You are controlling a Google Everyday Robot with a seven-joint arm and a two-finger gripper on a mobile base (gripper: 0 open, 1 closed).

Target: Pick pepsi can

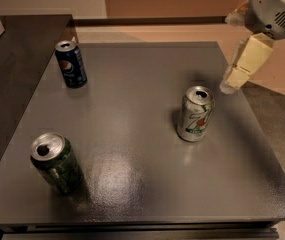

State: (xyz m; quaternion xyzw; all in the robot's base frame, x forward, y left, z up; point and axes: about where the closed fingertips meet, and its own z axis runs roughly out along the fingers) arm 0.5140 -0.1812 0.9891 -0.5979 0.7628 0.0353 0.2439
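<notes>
The pepsi can (71, 64) is dark navy blue with a round red-white-blue logo and a silver top. It stands upright at the far left of the dark grey table (132, 99). My gripper (231, 83) hangs at the upper right, above the table's right edge and just right of the silver-white can. It is far from the pepsi can and holds nothing that I can see.
A silver-white can (196, 114) with green and red print stands right of centre. A dark green can (56, 163) stands at the near left. A darker counter (12, 49) adjoins the table on the left. Floor lies beyond the right edge.
</notes>
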